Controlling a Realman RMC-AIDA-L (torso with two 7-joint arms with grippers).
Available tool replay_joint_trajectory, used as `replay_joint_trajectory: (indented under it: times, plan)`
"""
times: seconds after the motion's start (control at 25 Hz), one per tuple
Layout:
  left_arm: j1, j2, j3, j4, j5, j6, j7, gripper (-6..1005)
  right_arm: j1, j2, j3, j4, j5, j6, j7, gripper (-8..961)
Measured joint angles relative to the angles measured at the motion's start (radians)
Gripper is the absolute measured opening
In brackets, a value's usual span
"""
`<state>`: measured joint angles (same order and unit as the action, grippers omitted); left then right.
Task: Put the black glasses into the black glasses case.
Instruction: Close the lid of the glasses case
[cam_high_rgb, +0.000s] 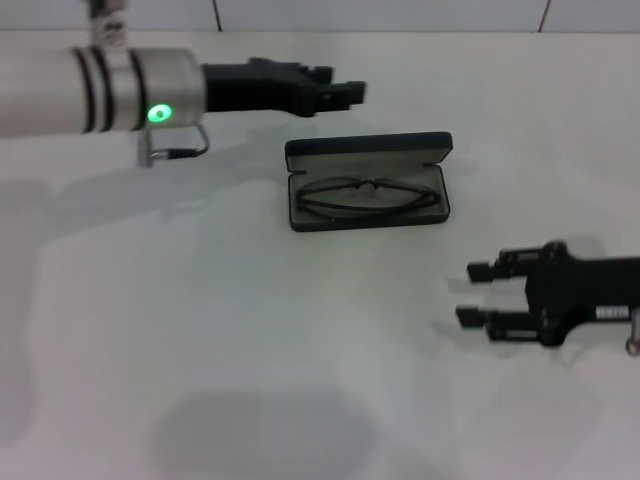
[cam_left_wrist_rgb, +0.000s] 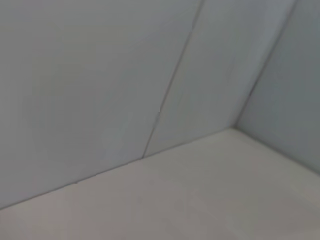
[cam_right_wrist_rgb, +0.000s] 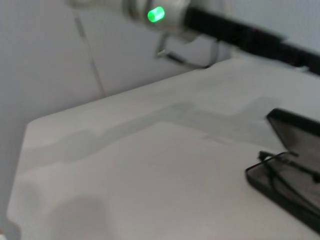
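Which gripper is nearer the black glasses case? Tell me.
Left. The left gripper hovers just behind the black glasses case; the right gripper sits farther off, toward the robot and to its right.

A bare test bench of the lab kind: a plain white table (cam_high_rgb: 250, 380) runs up to pale, seamed wall panels (cam_left_wrist_rgb: 100, 75) that meet in a corner. Nothing homely stands about. Two robot arms reach over the tabletop, and the left arm (cam_high_rgb: 90, 90) shows a lit green indicator light (cam_high_rgb: 158, 113).
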<state>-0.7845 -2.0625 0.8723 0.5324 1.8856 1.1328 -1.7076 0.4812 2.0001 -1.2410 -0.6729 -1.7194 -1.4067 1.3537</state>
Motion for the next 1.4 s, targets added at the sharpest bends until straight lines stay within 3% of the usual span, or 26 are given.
replay_joint_trajectory:
  times: [0.08, 0.24, 0.28, 0.44, 0.88, 1.12, 1.28, 1.4]
  plan:
    - [-0.032, -0.018, 0.031, 0.004, 0.040, -0.056, -0.010, 605, -0.001, 0.006, -0.002, 0.017, -0.003, -0.002, -0.020, 446]
    - [-0.053, -0.027, 0.095, 0.000, 0.059, -0.121, -0.020, 605, -0.002, 0.015, -0.004, 0.046, -0.003, -0.006, -0.048, 606]
    - [-0.059, -0.028, 0.149, -0.004, 0.058, -0.167, -0.039, 606, -0.003, 0.016, -0.004, 0.049, -0.003, -0.010, -0.052, 646]
    - [-0.057, -0.034, 0.231, -0.005, 0.055, -0.242, -0.057, 606, -0.004, 0.016, -0.004, 0.051, 0.001, -0.024, -0.053, 657]
    - [0.022, -0.037, 0.325, 0.003, 0.049, -0.230, -0.012, 607, 0.010, 0.016, 0.004, 0.046, 0.004, -0.036, -0.054, 654]
    - [0.073, -0.035, 0.383, 0.016, -0.090, -0.217, 0.088, 606, 0.017, 0.016, 0.005, 0.041, 0.006, -0.034, -0.054, 653]
    - [0.151, -0.028, 0.372, 0.079, -0.268, -0.081, 0.236, 606, 0.023, 0.017, 0.006, 0.038, 0.031, -0.054, -0.080, 653]
    - [0.257, -0.001, 0.325, 0.136, -0.406, 0.209, 0.396, 605, 0.014, 0.017, 0.006, 0.038, 0.096, -0.120, -0.178, 653]
